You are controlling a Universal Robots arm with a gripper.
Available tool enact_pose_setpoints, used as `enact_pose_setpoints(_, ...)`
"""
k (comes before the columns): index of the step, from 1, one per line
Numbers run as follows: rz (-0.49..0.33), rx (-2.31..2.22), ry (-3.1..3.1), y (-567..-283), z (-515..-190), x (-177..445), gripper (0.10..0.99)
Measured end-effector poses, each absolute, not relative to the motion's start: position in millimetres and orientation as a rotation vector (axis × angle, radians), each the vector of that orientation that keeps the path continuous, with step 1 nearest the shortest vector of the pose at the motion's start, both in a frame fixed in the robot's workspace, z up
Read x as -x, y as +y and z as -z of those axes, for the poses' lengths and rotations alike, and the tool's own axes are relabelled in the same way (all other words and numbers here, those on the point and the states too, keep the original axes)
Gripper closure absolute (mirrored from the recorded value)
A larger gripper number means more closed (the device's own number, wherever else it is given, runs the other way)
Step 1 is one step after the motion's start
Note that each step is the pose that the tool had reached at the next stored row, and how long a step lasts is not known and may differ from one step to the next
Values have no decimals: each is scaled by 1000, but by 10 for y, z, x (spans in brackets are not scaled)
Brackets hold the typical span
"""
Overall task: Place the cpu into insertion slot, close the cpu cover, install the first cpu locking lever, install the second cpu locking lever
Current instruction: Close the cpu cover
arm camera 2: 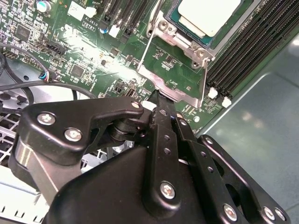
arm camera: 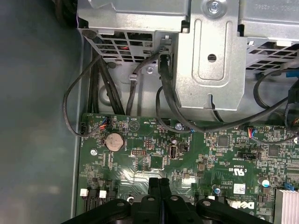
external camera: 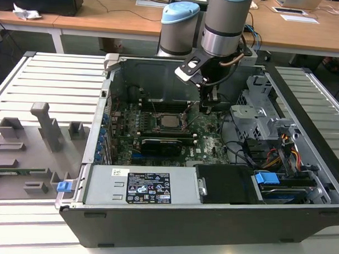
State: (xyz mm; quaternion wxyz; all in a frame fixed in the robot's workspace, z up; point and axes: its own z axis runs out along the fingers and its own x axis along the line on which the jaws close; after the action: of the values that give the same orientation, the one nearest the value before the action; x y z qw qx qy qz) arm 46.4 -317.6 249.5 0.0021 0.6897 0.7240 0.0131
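Slatted white table [external camera: 54,78] with an open case [external camera: 172,219]. The cpu [arm camera 2: 209,14] lies seated in the slot [arm camera 2: 187,43]. The cover [arm camera 2: 180,92] stands swung open, its window showing bare board. The gripper [arm camera 2: 158,97] has its jaws together, tips at the cover's free edge; whether they pinch the edge cannot be told. Likely hazards: tips sliding off the thin plate, so it drops back; a skewed push driving the frame against the cpu's corner; fingers pressing down on board parts beside the slot.
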Motion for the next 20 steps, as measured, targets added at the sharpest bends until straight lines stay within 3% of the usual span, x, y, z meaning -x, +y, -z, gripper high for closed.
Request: enact_pose_setpoints(20, -41, -2164, 2271, -3176, -2495, -410, 980)
